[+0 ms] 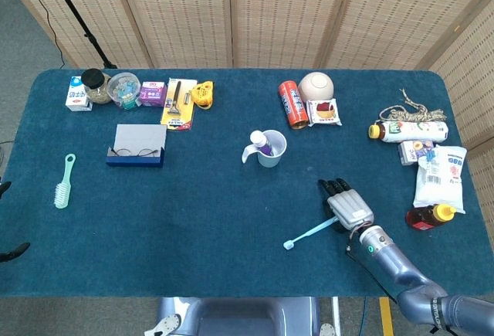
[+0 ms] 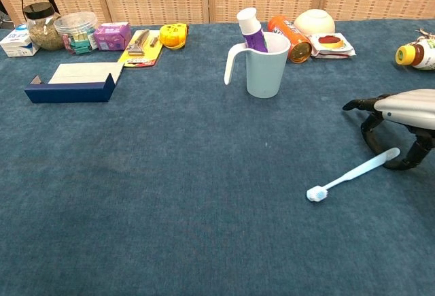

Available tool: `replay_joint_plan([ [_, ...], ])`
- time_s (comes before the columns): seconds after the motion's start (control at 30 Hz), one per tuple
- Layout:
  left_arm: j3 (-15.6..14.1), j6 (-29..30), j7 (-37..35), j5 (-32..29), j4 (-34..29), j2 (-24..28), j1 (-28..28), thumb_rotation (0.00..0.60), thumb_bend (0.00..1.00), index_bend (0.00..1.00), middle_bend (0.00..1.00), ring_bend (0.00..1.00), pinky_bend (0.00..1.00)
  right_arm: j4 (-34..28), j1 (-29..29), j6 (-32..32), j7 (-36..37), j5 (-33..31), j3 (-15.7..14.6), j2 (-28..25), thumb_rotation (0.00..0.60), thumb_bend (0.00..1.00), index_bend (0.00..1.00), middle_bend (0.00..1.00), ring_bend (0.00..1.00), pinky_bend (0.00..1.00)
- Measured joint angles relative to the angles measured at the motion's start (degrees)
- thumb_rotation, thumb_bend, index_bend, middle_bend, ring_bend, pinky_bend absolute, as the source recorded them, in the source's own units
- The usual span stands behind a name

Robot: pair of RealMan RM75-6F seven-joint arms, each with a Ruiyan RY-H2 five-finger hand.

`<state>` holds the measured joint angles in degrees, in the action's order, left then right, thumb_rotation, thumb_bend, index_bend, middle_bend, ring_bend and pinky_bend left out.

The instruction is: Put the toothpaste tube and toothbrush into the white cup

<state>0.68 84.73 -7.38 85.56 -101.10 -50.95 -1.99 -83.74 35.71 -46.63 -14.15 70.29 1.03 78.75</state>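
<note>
The white cup (image 1: 272, 150) (image 2: 267, 65) stands mid-table with the purple-and-white toothpaste tube (image 1: 260, 142) (image 2: 249, 29) upright inside it. A light-blue toothbrush (image 1: 312, 232) (image 2: 353, 173) lies flat on the cloth to the cup's front right, with its bristle end toward me. My right hand (image 1: 346, 205) (image 2: 393, 115) arches over the handle end, fingers on one side and thumb on the other. No firm grip shows. Of my left hand, only two dark tips (image 1: 8, 252) show at the left edge of the head view.
Along the back stand an orange can (image 1: 291, 104), a bowl (image 1: 316, 86) and a snack pack (image 1: 323, 112). Bottles and packets (image 1: 437, 174) crowd the right edge. A navy box (image 1: 137, 146), jars and small boxes (image 1: 152, 93) sit at the back left. A green brush (image 1: 64, 181) lies far left.
</note>
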Motion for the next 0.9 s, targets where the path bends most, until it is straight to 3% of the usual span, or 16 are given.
replay_joint_plan([
  [0.57, -0.07, 0.13, -0.2, 0.19, 0.05, 0.03, 0.06, 0.6, 0.0, 0.0, 0.0, 0.0, 0.0, -3.33, -1.43, -4.32, 5.23, 3.93, 1.07, -3.34, 0.6, 0.38, 0.63, 0.03, 0.0, 0.0],
  [0.9, -0.12, 0.15, -0.25, 0.27, 0.03, 0.05, 0.08, 0.6, 0.0, 0.0, 0.0, 0.0, 0.0, -8.69, -2.34, -8.74, 10.23, 5.33, 4.34, -8.22, 0.6, 0.4, 0.64, 0.06, 0.0, 0.0],
])
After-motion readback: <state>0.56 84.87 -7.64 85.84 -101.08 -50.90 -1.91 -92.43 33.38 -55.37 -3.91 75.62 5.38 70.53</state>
